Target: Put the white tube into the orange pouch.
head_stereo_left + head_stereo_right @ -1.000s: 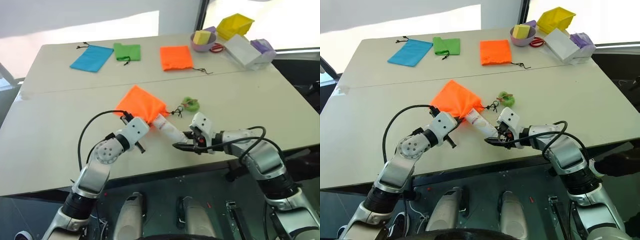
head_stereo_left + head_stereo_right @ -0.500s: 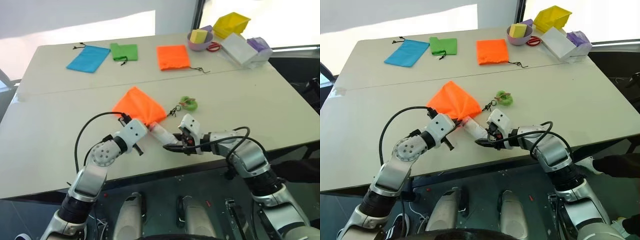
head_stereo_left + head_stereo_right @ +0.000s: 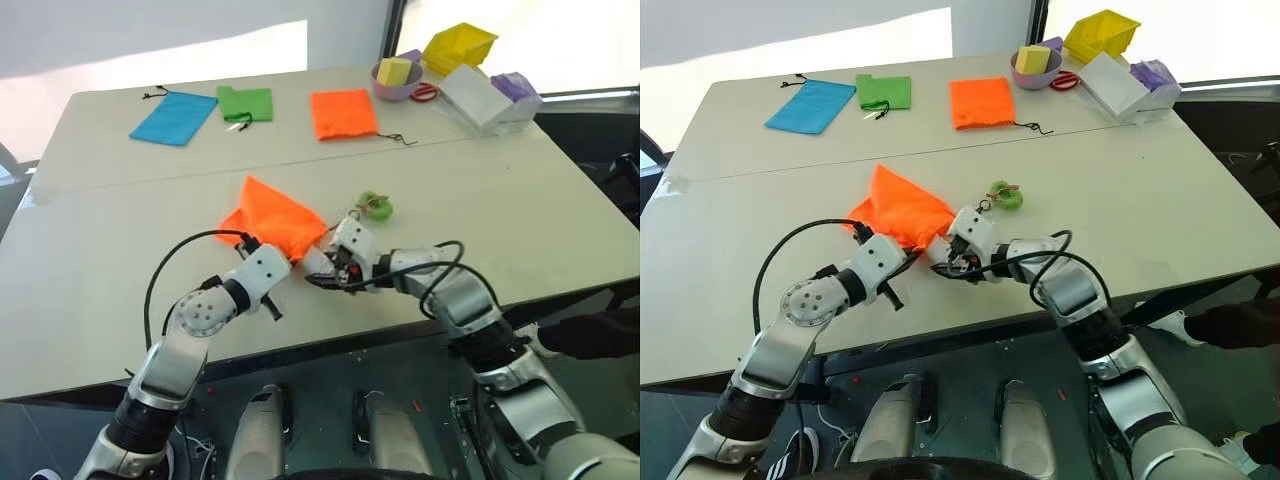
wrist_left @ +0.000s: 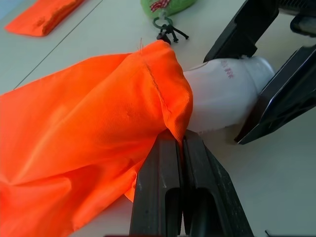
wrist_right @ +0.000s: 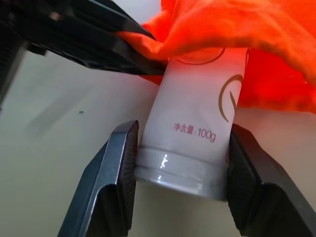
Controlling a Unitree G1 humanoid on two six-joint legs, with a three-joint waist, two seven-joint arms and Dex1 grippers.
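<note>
- The orange pouch [image 3: 272, 217] lies a little left of centre in the left eye view, on the near half of the pale table [image 3: 520, 210], its mouth turned toward the two grippers.
- The left gripper [image 4: 178, 148] has its fingers pressed together on the pouch's hem, pinching the lower lip of the opening.
- The white tube [image 5: 193, 136] sits with its far end under the orange cloth and its capped end outside; the right gripper [image 5: 180, 190] is clamped on that capped end, one black finger on each side.
- Just beyond the pouch mouth, the dark cord runs to a small green trinket [image 3: 377, 207], near the right gripper.
- Along the upper edge of the table lie a blue pouch [image 3: 173, 115], a green pouch [image 3: 246, 102] and a flat orange pouch [image 3: 342, 112], all well apart from the arms.
- In the upper right corner stand a purple bowl [image 3: 397, 82] with a yellow block in it, a yellow bin [image 3: 459, 48], a white box [image 3: 473, 96] and red scissors [image 3: 428, 93].
</note>
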